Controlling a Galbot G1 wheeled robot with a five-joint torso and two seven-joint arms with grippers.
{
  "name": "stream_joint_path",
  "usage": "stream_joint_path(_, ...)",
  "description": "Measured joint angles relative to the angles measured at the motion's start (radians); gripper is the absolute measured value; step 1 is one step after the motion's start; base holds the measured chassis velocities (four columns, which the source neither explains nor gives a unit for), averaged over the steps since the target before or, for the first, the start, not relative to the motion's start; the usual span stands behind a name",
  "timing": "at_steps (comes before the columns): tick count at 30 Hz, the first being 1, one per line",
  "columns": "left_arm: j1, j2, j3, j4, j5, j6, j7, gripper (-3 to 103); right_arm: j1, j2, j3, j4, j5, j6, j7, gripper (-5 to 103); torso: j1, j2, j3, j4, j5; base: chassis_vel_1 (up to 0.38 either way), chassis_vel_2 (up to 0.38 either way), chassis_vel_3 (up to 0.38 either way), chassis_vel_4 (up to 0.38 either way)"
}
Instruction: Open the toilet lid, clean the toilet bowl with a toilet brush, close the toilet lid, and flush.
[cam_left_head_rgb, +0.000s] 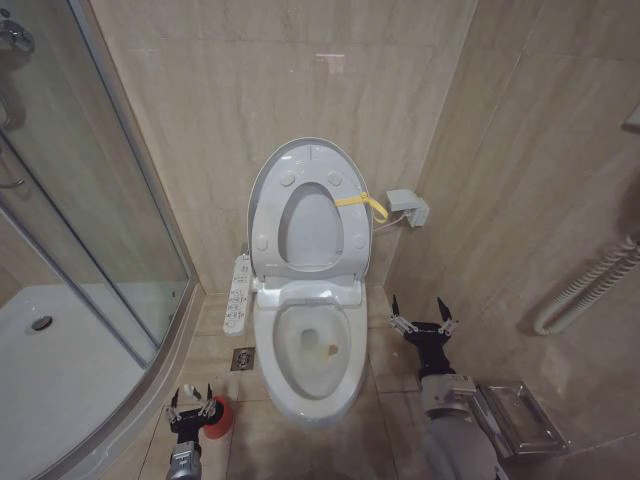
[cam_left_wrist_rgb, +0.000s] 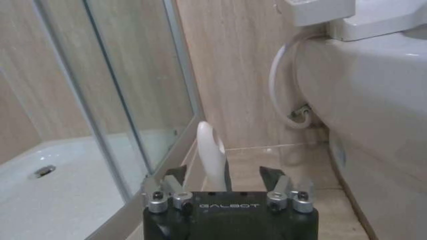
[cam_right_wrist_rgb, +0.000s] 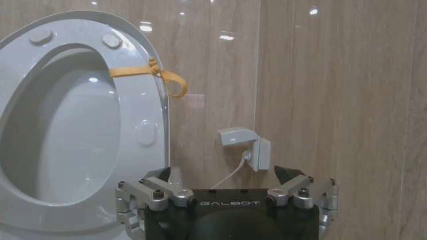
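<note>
At lower left, the left tool (cam_left_head_rgb: 192, 403), fingers apart, straddles the thin white stick-handled toilet brush (cam_left_wrist_rgb: 212, 155); the right tool (cam_left_head_rgb: 423, 318), also spread, hovers right of the glossy white ceramic toilet bowl (cam_left_head_rgb: 345, 375).

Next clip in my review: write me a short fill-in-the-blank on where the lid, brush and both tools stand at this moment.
1. The toilet lid stands ____ against the wall.
2. The left tool hovers at the toilet brush, whose holder is coloured ____.
3. The right tool, fingers open, holds ____.
4. The strap on the seat ring is coloured ____.

Missing words: raised; red; nothing; yellow
</note>
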Motion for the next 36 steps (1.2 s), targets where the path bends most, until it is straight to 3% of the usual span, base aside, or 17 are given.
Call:
stream_joint_path(1, -0.008, 0.000, -0.003, 0.014, 0.001, -0.016, 0.017, 68, 0.000, 0.000, 0.000, 0.000, 0.000, 0.000, 0.000, 100, 0.000, 0.000, 0.000, 0.0000, 0.0001, 0.000, 0.000, 0.000, 0.000)
stream_joint_path(7, -0.025, 0.002, -0.010, 0.051, 0.000, -0.061, 0.066, 68, 0.000, 0.000, 0.000, 0.000, 0.000, 0.000, 0.000, 100, 0.000, 0.000, 0.000, -0.0001, 0.0001, 0.000, 0.000, 0.000, 0.000)
stream_joint_path(8, -0.028, 0.002, -0.011, 0.060, 0.000, -0.070, 0.074, 40, 0.000, 0.000, 0.000, 0.000, 0.000, 0.000, 0.000, 100, 0.000, 0.000, 0.000, 0.0000, 0.0000, 0.000, 0.000, 0.000, 0.000)
stream_joint_path(16, -0.031, 0.002, -0.011, 0.061, 0.001, -0.085, 0.080, 40, 0.000, 0.000, 0.000, 0.000, 0.000, 0.000, 0.000, 100, 0.000, 0.000, 0.000, -0.0001, -0.0002, 0.000, 0.000, 0.000, 0.000)
stream_joint_path(17, -0.029, 0.002, -0.011, 0.051, 0.002, -0.089, 0.080, 20, 0.000, 0.000, 0.000, 0.000, 0.000, 0.000, 0.000, 100, 0.000, 0.000, 0.000, 0.0002, 0.0003, 0.000, 0.000, 0.000, 0.000)
stream_joint_path(33, 0.036, 0.002, 0.001, -0.142, -0.005, -0.101, 0.080, 20, 0.000, 0.000, 0.000, 0.000, 0.000, 0.000, 0.000, 100, 0.000, 0.000, 0.000, 0.0000, 0.0000, 0.000, 0.000, 0.000, 0.000)
stream_joint_path(36, 0.077, 0.012, 0.002, -0.236, -0.006, -0.101, 0.078, 20, 0.000, 0.000, 0.000, 0.000, 0.000, 0.000, 0.000, 100, 0.000, 0.000, 0.000, -0.0001, 0.0000, 0.000, 0.000, 0.000, 0.000)
